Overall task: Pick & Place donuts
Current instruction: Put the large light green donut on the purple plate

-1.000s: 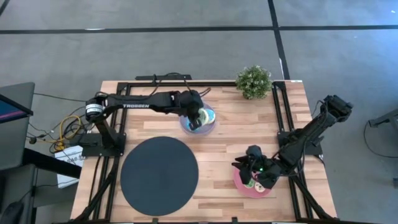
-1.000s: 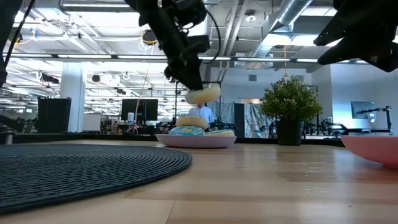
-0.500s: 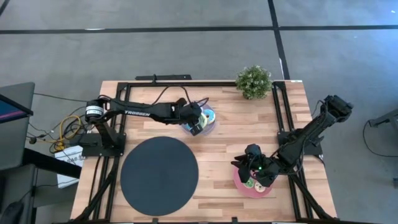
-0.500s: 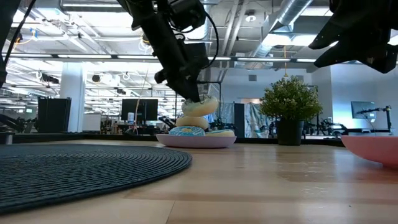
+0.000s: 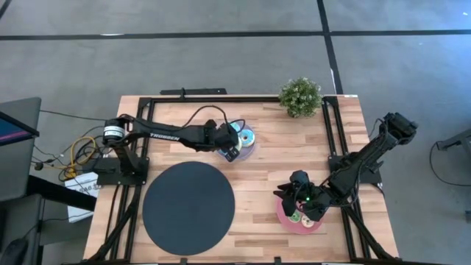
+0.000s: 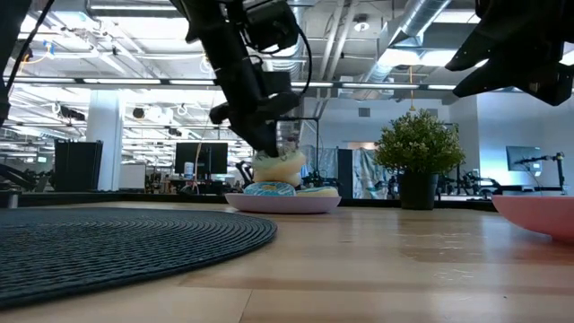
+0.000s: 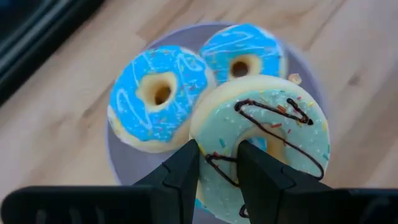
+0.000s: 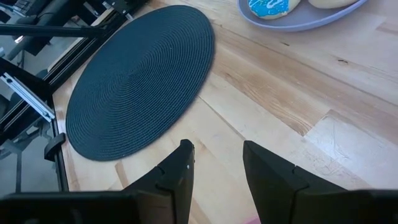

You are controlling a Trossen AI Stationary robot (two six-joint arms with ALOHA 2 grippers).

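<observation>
The left end effector (image 7: 217,163) pinches the rim of a pale green donut (image 7: 264,146), one finger through its hole, directly above the lavender plate (image 7: 124,165). The donut appears light and rigid; a rim grip suits it. The right end effector (image 8: 217,163) hangs part-open, empty.

text: "TROSSEN" | on: left arm (image 5: 168,135) | other text: none legible
</observation>
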